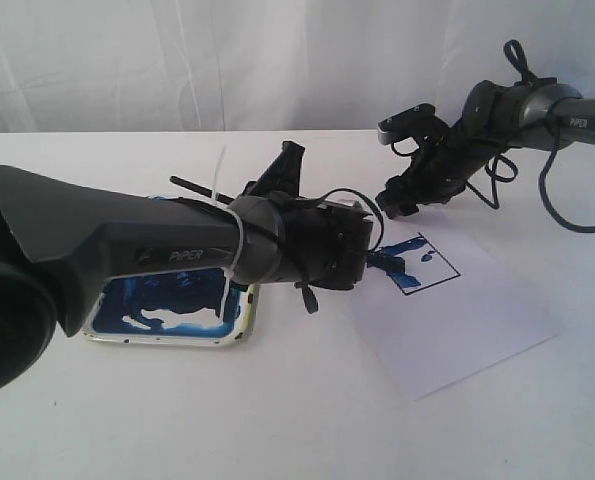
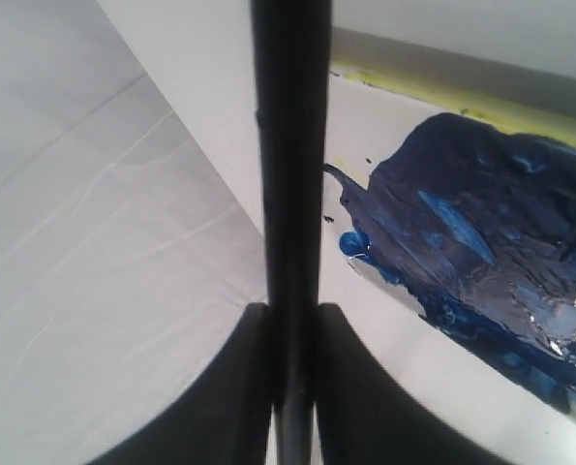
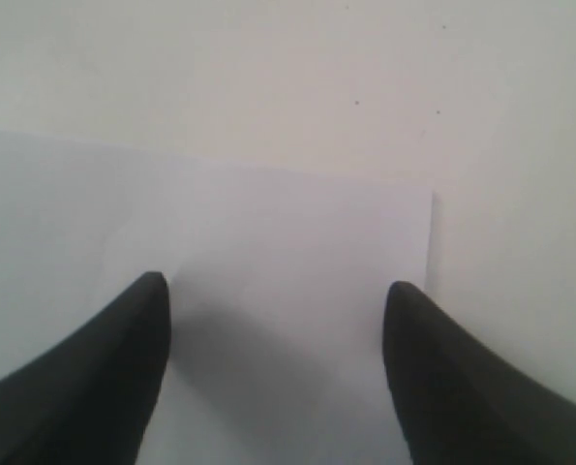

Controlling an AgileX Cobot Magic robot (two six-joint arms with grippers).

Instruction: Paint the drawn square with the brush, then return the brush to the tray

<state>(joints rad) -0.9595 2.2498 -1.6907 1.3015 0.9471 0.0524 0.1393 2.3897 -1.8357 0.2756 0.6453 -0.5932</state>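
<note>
The brush (image 1: 202, 188) is a thin black rod held slanting, its head down at the drawn square and its handle end above the far side of the tray (image 1: 177, 340), which is cream with dark blue paint smeared inside. My left gripper (image 1: 277, 175) is shut on it. In the left wrist view the brush shaft (image 2: 289, 174) runs straight out between the closed fingers of the left gripper (image 2: 290, 310), beside the tray (image 2: 384, 126); its tip is hidden. The drawn square (image 1: 424, 262) on the white paper shows blue smears inside. My right gripper (image 1: 397, 195) hovers open over the paper's far edge, empty.
The white paper sheet (image 1: 467, 320) lies at an angle right of the tray; the right wrist view shows the sheet (image 3: 297, 242) under the open right gripper (image 3: 278, 291). My left arm (image 1: 97, 235) stretches across the tray. A white curtain hangs behind the table.
</note>
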